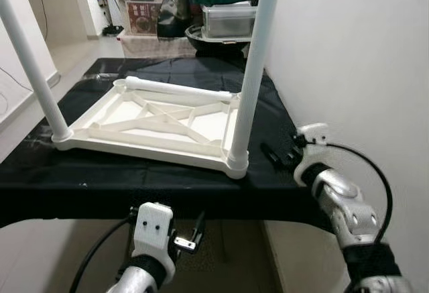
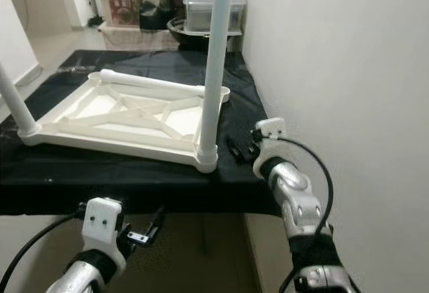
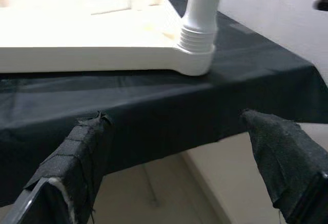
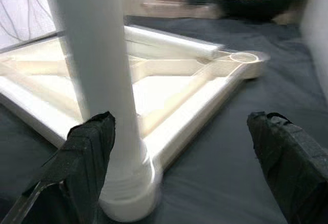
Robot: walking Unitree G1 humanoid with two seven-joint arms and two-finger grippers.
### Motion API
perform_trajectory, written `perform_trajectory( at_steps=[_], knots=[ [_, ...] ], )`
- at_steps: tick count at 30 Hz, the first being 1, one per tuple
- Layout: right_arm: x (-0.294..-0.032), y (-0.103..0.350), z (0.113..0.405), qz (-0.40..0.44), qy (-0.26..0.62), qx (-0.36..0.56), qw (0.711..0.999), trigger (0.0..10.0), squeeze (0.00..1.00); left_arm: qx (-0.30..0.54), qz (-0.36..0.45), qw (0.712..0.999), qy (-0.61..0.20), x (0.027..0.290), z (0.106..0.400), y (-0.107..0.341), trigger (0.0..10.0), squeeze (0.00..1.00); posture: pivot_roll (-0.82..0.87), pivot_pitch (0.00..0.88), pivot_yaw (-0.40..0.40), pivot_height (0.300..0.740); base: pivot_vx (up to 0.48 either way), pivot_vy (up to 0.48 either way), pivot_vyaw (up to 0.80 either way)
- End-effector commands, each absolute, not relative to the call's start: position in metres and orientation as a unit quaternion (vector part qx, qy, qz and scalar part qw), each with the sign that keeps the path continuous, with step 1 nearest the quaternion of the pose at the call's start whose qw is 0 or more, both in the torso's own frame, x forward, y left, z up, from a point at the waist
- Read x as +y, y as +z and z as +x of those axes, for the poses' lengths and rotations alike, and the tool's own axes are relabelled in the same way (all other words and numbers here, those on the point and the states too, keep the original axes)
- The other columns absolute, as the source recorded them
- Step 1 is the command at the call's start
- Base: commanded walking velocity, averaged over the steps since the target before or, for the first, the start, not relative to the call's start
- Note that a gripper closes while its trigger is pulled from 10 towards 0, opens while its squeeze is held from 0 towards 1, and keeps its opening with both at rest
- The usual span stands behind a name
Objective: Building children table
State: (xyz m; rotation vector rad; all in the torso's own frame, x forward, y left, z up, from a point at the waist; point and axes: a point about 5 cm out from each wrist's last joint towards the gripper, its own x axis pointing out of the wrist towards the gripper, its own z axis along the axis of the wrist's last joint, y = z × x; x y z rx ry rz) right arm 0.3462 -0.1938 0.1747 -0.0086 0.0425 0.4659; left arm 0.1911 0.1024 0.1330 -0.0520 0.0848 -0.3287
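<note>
From the left eye, an upturned white plastic tabletop (image 1: 161,122) with ribbed underside is seen lying on a black-draped bench (image 1: 134,172), two white tubular legs (image 1: 258,58) standing in its corners, a third lying loose; storage bins (image 1: 144,5) are stacked behind. In the left wrist view, the left gripper (image 3: 179,167) is spread wide just off the bench edge. In the right wrist view, the right gripper (image 4: 179,167) is splayed open beside the near leg.

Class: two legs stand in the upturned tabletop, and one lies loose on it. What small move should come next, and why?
Probably the right tool, open beside the near leg, should move to that standing leg and grasp it; the leg is already close by.
</note>
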Motion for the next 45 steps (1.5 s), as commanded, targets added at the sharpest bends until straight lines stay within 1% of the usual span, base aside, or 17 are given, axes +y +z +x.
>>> perform_trajectory(
  at_steps=[1,3,4,6,7,9,14,16,20,27,31,33,36,41,45],
  knots=[
    [-0.198,0.177,0.347,0.002,0.291,0.036,0.956,10.0,0.0,0.045,-0.025,0.982,-0.183,0.098,0.184,0.135,10.0,0.0,0.12,0.108,-0.051,0.74,0.0,0.0,0.0],
    [-0.202,0.182,0.348,-0.009,0.344,0.05,0.937,10.0,0.0,0.045,-0.02,0.98,-0.191,0.096,0.18,0.136,10.0,0.0,0.12,0.11,-0.052,0.74,0.0,0.0,0.0],
    [-0.202,0.182,0.348,-0.009,0.344,0.05,0.937,10.0,0.0,0.045,-0.02,0.98,-0.191,0.096,0.18,0.136,10.0,0.0,0.12,0.11,-0.052,0.74,0.0,0.0,0.0],
    [-0.205,0.185,0.348,-0.017,0.376,0.06,0.925,10.0,0.0,0.046,-0.02,0.98,-0.192,0.096,0.179,0.136,10.0,0.0,0.12,0.113,-0.05,0.74,0.0,0.0,0.0],
    [-0.205,0.185,0.348,-0.017,0.376,0.06,0.925,10.0,0.0,0.046,-0.02,0.98,-0.192,0.096,0.179,0.136,10.0,0.0,0.12,0.113,-0.05,0.74,0.0,0.0,0.0],
    [-0.208,0.187,0.35,-0.025,0.402,0.064,0.913,10.0,0.0,0.047,-0.021,0.98,-0.194,0.095,0.178,0.136,10.0,0.0,0.12,0.111,-0.053,0.74,0.0,0.0,0.0],
    [-0.205,0.191,0.358,-0.027,0.407,0.056,0.911,10.0,0.0,0.047,-0.02,0.979,-0.198,0.094,0.177,0.137,10.0,0.0,0.12,0.107,-0.05,0.74,0.0,0.0,0.0],
    [-0.197,0.195,0.366,-0.023,0.409,0.045,0.911,10.0,0.0,0.047,-0.021,0.978,-0.201,0.094,0.175,0.137,10.0,0.0,0.13,0.107,-0.051,0.74,0.0,0.0,0.0],
    [-0.189,0.196,0.372,-0.023,0.412,0.039,0.91,10.0,0.0,0.048,-0.022,0.978,-0.203,0.093,0.173,0.138,10.0,0.0,0.13,0.109,-0.052,0.74,0.0,0.0,0.0],
    [-0.185,0.198,0.375,-0.018,0.415,0.035,0.909,10.0,0.0,0.049,-0.023,0.978,-0.202,0.093,0.171,0.139,10.0,0.0,0.13,0.114,-0.054,0.74,0.0,0.0,0.0],
    [-0.177,0.203,0.38,-0.012,0.424,0.025,0.905,10.0,0.0,0.052,-0.025,0.977,-0.204,0.092,0.17,0.139,10.0,0.0,0.13,0.115,-0.053,0.74,0.0,0.0,0.0],
    [-0.169,0.204,0.384,-0.012,0.422,0.017,0.906,10.0,0.0,0.053,-0.025,0.977,-0.207,0.091,0.17,0.139,10.0,0.0,0.13,0.118,-0.055,0.74,0.0,0.0,0.0],
    [-0.165,0.206,0.386,-0.01,0.419,0.013,0.908,10.0,0.0,0.053,-0.025,0.976,-0.208,0.09,0.169,0.139,10.0,0.0,0.13,0.122,-0.056,0.74,0.0,0.0,0.0],
    [-0.152,0.215,0.393,-0.003,0.41,-0.008,0.912,10.0,0.0,0.053,-0.028,0.977,-0.206,0.09,0.17,0.14,10.0,0.0,0.13,0.134,-0.063,0.74,0.0,0.0,0.0],
    [-0.148,0.218,0.396,-0.001,0.408,-0.015,0.913,10.0,0.0,0.052,-0.028,0.977,-0.206,0.089,0.17,0.141,10.0,0.0,0.13,0.135,-0.065,0.74,0.0,0.0,0.0]
  ],
)
